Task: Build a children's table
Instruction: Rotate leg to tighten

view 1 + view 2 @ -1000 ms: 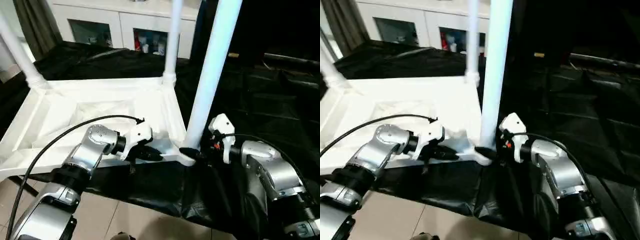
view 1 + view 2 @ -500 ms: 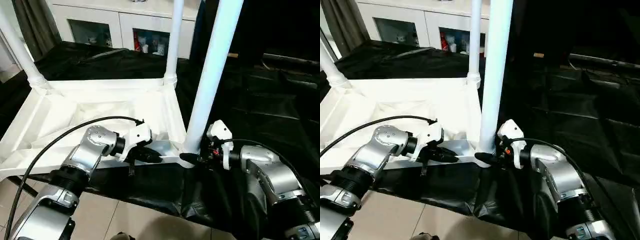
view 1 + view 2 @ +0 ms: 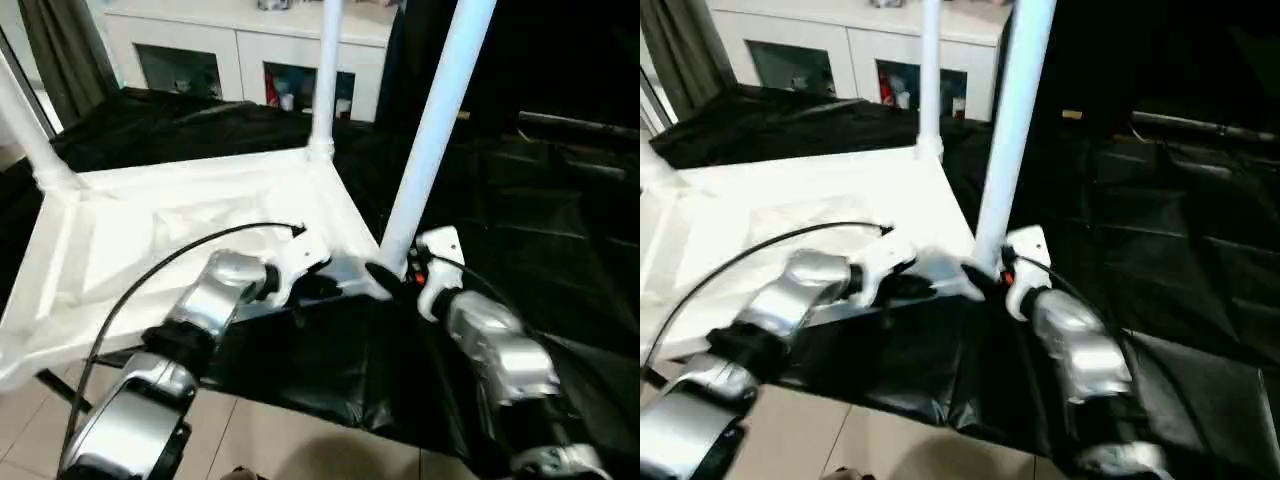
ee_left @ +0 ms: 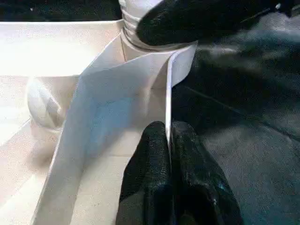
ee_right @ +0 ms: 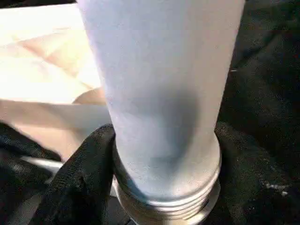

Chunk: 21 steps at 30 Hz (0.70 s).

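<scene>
Since the earlier frame the right claw (image 5: 161,187) has narrowed onto the tapered white tube leg (image 3: 432,135) at centre frame; the left claw (image 4: 169,154) pinches the white ribbed plastic tabletop's rim (image 4: 140,84). Light, stiff, slippery; best gripped at the base.

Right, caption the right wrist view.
Right gripper clasping the white plastic tube leg above its threaded end.

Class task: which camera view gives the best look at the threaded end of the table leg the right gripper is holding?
The right wrist view: the threaded end sits close up between the right gripper's fingers, its ridges distinct. The left wrist view catches some ridges at the corner socket; the eye views show the leg from afar.
</scene>
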{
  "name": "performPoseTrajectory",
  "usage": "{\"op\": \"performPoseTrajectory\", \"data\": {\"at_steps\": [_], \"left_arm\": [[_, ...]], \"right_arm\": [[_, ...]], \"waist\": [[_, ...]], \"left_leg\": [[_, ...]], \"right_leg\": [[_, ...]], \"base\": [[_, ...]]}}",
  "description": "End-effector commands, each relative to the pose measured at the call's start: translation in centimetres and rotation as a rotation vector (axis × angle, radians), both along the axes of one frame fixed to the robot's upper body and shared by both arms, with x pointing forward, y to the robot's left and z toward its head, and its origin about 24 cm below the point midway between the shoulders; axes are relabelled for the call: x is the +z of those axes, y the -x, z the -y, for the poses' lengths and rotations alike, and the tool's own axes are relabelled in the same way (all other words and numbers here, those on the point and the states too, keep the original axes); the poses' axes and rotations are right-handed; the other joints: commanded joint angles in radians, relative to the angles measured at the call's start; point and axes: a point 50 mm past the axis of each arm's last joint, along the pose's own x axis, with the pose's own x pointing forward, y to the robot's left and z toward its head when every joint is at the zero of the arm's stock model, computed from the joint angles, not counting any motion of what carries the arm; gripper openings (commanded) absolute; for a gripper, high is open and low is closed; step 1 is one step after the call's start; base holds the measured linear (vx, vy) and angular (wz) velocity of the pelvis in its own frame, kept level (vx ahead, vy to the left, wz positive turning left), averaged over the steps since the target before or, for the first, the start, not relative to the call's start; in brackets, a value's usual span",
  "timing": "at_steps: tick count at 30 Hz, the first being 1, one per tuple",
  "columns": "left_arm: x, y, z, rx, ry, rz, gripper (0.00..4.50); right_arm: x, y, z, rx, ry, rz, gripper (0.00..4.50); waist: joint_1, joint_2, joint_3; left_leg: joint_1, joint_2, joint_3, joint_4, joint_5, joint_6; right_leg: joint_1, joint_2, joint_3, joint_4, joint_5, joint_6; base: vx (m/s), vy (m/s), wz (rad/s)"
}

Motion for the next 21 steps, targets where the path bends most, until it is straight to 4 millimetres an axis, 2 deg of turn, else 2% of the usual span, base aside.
{"op": "performPoseTrajectory", "data": {"at_steps": [1,2,8,9,10,11,15,16,19,20,21], "left_arm": [[0.2,-0.4,2.6,0.075,0.036,0.024,0.0],[0.3,-0.4,3.1,0.071,0.036,0.028,0.0],[0.3,-0.4,3.4,0.054,0.027,0.035,0.0],[0.3,-0.4,3.4,0.053,0.02,0.044,0.0],[0.2,-0.5,3.1,0.048,0.013,0.046,0.0],[0.1,-0.5,2.6,0.045,0.006,0.048,0.0],[0.0,-0.5,1.5,0.038,-0.005,0.046,0.0],[0.1,-0.5,1.2,0.03,-0.007,0.046,0.0],[0.1,-0.5,1.0,0.025,-0.009,0.047,0.0],[0.2,-0.5,0.7,0.016,-0.011,0.044,0.0],[0.3,-0.4,0.2,-0.012,-0.011,0.05,0.0]], "right_arm": [[-1.3,-0.2,-1.6,-0.064,0.036,-0.062,2.74],[-1.2,-0.3,-2.1,-0.053,0.058,-0.05,2.74],[-1.1,-0.5,-2.5,-0.041,0.077,-0.032,2.74],[-1.1,-0.6,-2.5,-0.052,0.083,-0.022,3.09],[-0.8,-0.8,-2.5,-0.053,0.067,-0.005,3.09],[-0.5,-0.9,-2.3,-0.044,0.057,0.009,3.47],[0.3,-1.2,-2.0,0.032,0.07,0.03,3.64],[0.6,-1.2,-1.7,0.062,0.081,0.027,3.89],[0.8,-1.2,-1.4,0.079,0.088,0.024,3.89],[1.0,-1.1,-0.9,0.116,0.104,0.011,3.89],[1.4,-1.0,-0.2,0.158,0.12,0.0,3.89]], "waist": [[-0.012,-0.004,-0.06],[-0.012,0.002,-0.059],[-0.008,-0.001,-0.061],[-0.007,0.001,-0.061],[-0.009,0.002,-0.06],[-0.01,-0.003,-0.059],[-0.012,-0.005,-0.059],[-0.014,-0.005,-0.058],[-0.02,-0.006,-0.058],[-0.019,-0.007,-0.058],[-0.02,-0.002,-0.06]], "left_leg": [[0.037,0.033,-0.028,-0.075,-0.428,-0.054],[0.036,0.031,-0.028,-0.076,-0.427,-0.055],[0.03,0.031,-0.027,-0.077,-0.41,-0.028],[0.029,0.031,-0.027,-0.078,-0.41,-0.028],[0.029,0.031,-0.027,-0.079,-0.415,-0.031],[0.029,0.03,-0.028,-0.078,-0.427,-0.03],[0.026,0.031,-0.03,-0.08,-0.43,-0.023],[0.026,0.031,-0.029,-0.08,-0.427,-0.021],[0.025,0.031,-0.028,-0.078,-0.419,-0.017],[0.025,0.031,-0.029,-0.079,-0.405,-0.017],[0.022,0.03,-0.028,-0.079,-0.395,-0.011]], "right_leg": [[0.013,-0.05,0.026,-0.094,-0.455,-0.151],[0.015,-0.05,0.026,-0.095,-0.456,-0.15],[0.02,-0.047,0.027,-0.097,-0.424,-0.139],[0.02,-0.047,0.027,-0.096,-0.421,-0.14],[0.019,-0.047,0.026,-0.097,-0.424,-0.14],[0.019,-0.048,0.025,-0.099,-0.443,-0.136],[0.022,-0.049,0.024,-0.1,-0.469,-0.127],[0.021,-0.048,0.024,-0.1,-0.465,-0.128],[0.019,-0.05,0.026,-0.1,-0.457,-0.137],[0.026,-0.048,0.024,-0.099,-0.453,-0.137],[0.027,-0.046,0.026,-0.095,-0.436,-0.14]], "base": [[0.0,0.0,0.0],[0.0,0.0,0.0],[0.0,0.0,0.0],[0.0,0.0,0.0],[0.0,0.0,0.0],[0.0,0.0,0.0],[0.0,0.0,0.0],[0.0,0.0,0.0],[0.0,0.0,0.0],[0.0,0.0,0.0],[0.0,0.0,0.0]]}}
